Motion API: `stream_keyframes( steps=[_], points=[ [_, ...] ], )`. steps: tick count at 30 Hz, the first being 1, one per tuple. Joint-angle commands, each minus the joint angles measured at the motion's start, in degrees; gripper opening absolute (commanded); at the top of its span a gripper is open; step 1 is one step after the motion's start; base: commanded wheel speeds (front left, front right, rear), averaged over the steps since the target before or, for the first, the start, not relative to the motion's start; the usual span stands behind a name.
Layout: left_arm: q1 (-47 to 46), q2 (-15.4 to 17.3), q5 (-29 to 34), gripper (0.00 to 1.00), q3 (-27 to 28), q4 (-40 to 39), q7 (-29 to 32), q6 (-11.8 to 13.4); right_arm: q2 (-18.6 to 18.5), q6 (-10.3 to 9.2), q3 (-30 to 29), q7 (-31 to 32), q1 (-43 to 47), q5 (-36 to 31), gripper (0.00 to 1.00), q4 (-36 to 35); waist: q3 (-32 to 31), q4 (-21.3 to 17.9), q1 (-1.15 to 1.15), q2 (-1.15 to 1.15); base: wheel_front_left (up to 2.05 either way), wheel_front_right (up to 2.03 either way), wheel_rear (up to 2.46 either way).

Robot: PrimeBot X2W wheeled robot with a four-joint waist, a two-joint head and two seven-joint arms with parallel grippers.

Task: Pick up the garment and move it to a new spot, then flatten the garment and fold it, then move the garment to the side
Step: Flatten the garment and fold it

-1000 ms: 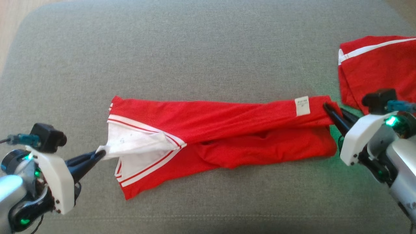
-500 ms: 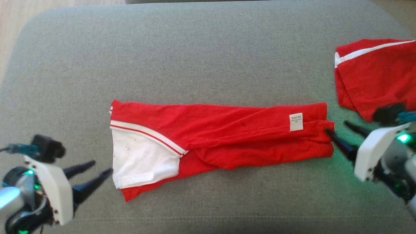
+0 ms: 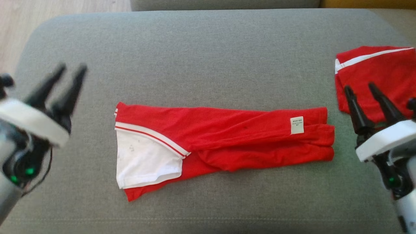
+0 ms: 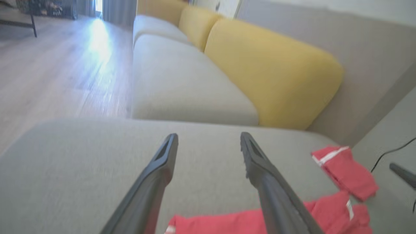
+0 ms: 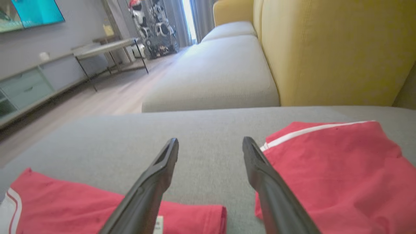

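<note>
The garment (image 3: pixel 227 136) is red with a white panel and white-and-red stripes at its left end, lying as a long folded strip across the middle of the grey cushion (image 3: pixel 208 55). A white label sits near its right end. It also shows low in the left wrist view, garment (image 4: pixel 221 222), and in the right wrist view, garment (image 5: pixel 81 211). My left gripper (image 3: pixel 71 68) is raised at the left, open and empty, apart from the cloth. At the right, my right gripper (image 3: pixel 360 87) is open and empty too, its fingers over a second red piece.
A second folded red garment (image 3: pixel 373 78) with a white stripe lies at the cushion's right edge. Yellow back cushions (image 4: pixel 269 71) and more grey seats stand behind. Wooden floor (image 3: pixel 19 32) lies beyond the cushion's left edge. A table (image 5: pixel 104 48) stands farther off.
Both grippers let go of the garment's ends, opened, then lifted away with fingers pointing up the view. The garment settled flat on the cushion. The camera tilted slightly.
</note>
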Motion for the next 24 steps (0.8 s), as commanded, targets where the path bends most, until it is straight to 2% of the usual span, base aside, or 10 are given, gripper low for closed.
stream_keyframes(
  steps=[1,5,10,14,19,24],
  points=[
    [0.9,1.0,1.8,1.00,6.7,-1.2,-0.7,0.3,0.5,-0.05,-0.6,-1.4,0.6,-1.1,1.00,-2.9,0.1,0.1,0.00,0.00,0.00,0.00,0.00],
    [8.2,-6.5,8.1,1.00,19.7,-2.8,-0.7,0.1,5.7,-0.05,-3.3,-4.5,2.7,-5.1,1.00,-5.5,0.0,0.0,0.00,0.00,0.00,0.00,0.00],
    [15.4,-16.6,14.4,1.00,30.0,-3.2,-0.7,-1.1,10.7,-0.05,-4.0,-6.7,5.1,-9.1,1.00,-5.0,-0.4,-0.1,0.00,0.00,0.00,0.00,0.00],
    [19.3,-22.8,19.4,1.00,33.9,-1.6,-0.7,-2.4,12.8,-0.05,-3.9,-7.1,6.4,-11.2,1.00,-2.5,-0.9,-0.3,0.00,0.00,0.00,0.00,0.00],
    [21.9,-28.6,24.7,1.00,36.2,0.3,-0.7,-3.5,14.4,-0.05,-5.5,-6.7,6.7,-12.8,1.00,0.2,-1.0,-0.4,0.00,0.00,0.00,0.00,0.00],
    [22.8,-31.4,26.8,1.00,37.7,1.1,-0.7,-3.9,16.0,-0.05,-8.4,-5.8,6.1,-14.1,1.00,2.2,-0.9,-0.4,0.00,0.00,0.00,0.00,0.00]
  ],
)
